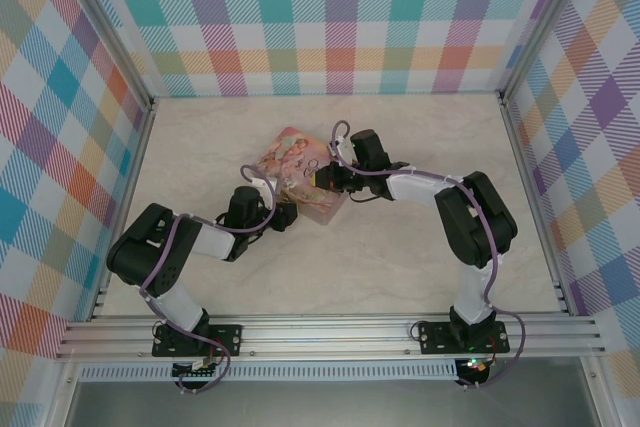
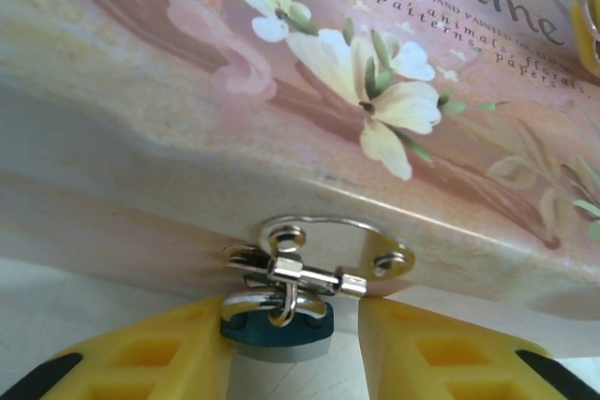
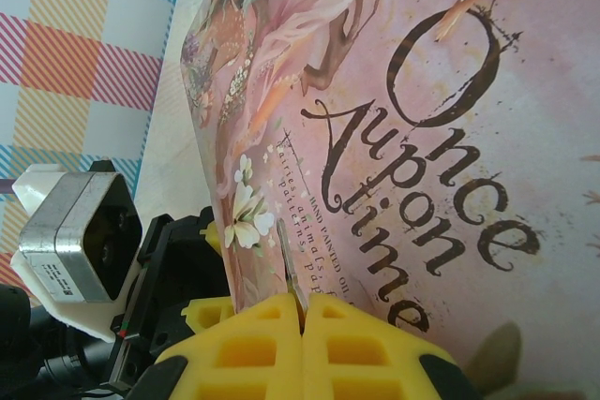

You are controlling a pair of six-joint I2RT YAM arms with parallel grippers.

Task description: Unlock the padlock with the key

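Observation:
The padlock (image 2: 277, 327) has a teal body and a silver shackle, and it hangs from the hasp (image 2: 323, 259) on the side of the pink picture tin (image 1: 298, 169). My left gripper (image 2: 292, 344) is open and straddles the padlock. Its left finger (image 2: 141, 358) touches the body, while a small gap separates the body from the right finger (image 2: 450, 358). My right gripper (image 3: 302, 318) is shut on the key (image 3: 288, 255). The key's thin blade sticks out over the tin's lid near its edge. From above, both grippers (image 1: 283, 215) (image 1: 326, 183) meet at the tin's near side.
The tin (image 3: 422, 138) lies at mid-table on the beige surface (image 1: 400, 267). Plaid walls (image 1: 330, 17) enclose the back and both sides. The left arm's wrist camera (image 3: 75, 236) sits just beside the tin's edge, close to my right gripper.

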